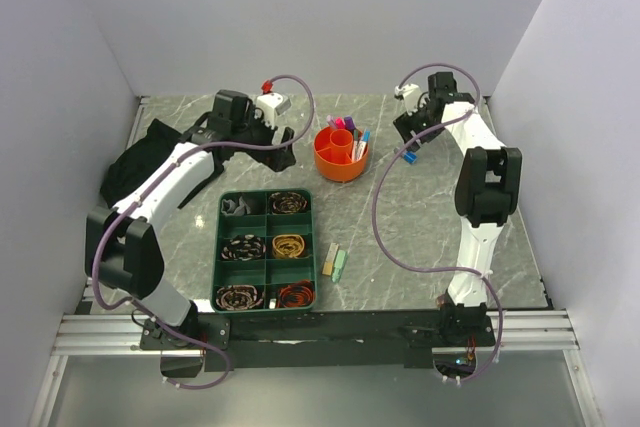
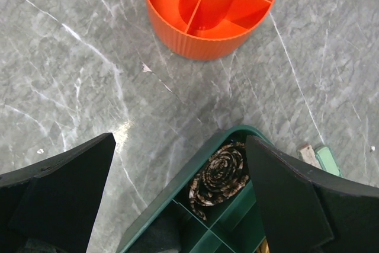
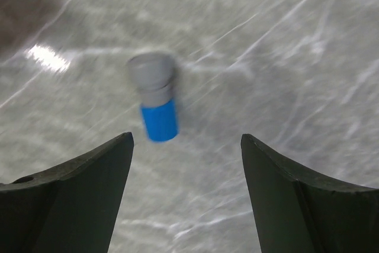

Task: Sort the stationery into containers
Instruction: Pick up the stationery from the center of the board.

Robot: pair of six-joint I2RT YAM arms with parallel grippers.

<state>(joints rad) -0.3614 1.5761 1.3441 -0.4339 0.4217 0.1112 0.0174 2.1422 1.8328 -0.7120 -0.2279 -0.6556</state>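
Stationery lies in three places across your table, and you can read it from the left. At the far left edge a black cloth (image 1: 140,162) is bunched up. Your left gripper (image 2: 179,152) hangs released, jaws spread wide with nothing between them, above the far right corner of the green tray (image 1: 266,234), whose compartments hold coiled bands (image 2: 220,176). Just right of the tray's near half, a beige block (image 1: 329,259) and a pale green block (image 1: 341,265) lie side by side on the marble table (image 1: 430,219). Farther off, beyond the tray's far right corner, stands the orange pot (image 1: 341,162), with pink, purple and blue pens (image 1: 350,132) upright in its far sections. Right of the pot you find the blue-capped piece (image 3: 159,108), blurred in the right wrist view. It sits ahead of your right gripper (image 3: 185,140), which has its jaws apart and grasps nothing. You cannot tell whether the piece rests on the marble.
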